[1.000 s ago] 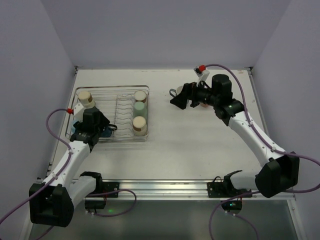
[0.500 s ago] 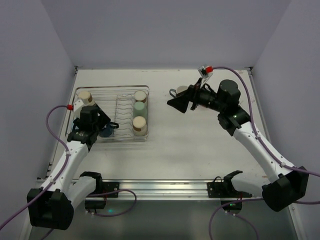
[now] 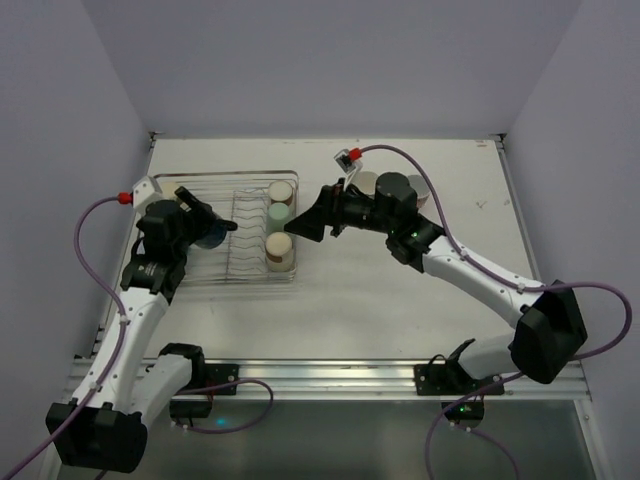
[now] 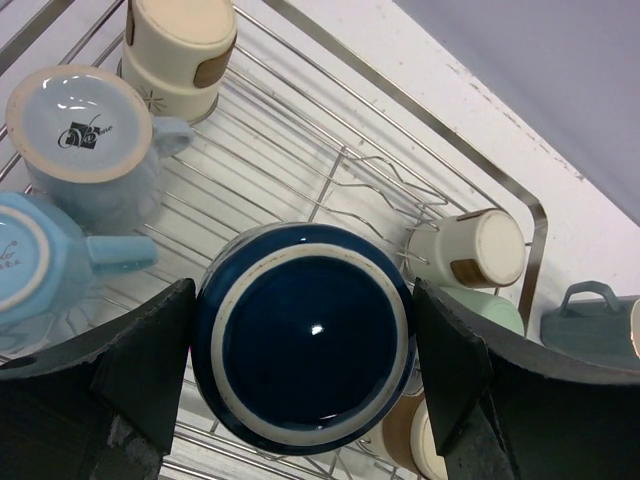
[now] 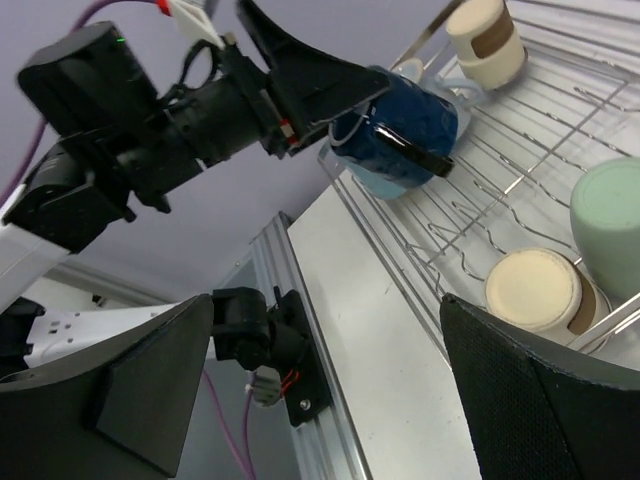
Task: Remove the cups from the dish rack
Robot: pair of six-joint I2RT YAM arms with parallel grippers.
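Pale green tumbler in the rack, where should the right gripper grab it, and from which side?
Take the pale green tumbler by its round wall near the top, the right gripper coming from above. It stands base up, handleless, with beige tumblers close on its near and far sides, so fingers probably fit left and right.

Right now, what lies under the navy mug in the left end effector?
Wires of the dish rack and part of a beige tumbler show below the navy mug; whatever sits directly beneath it is covered.

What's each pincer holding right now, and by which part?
Left pincer grips the navy mug by its side walls. Right pincer is open and holds nothing.
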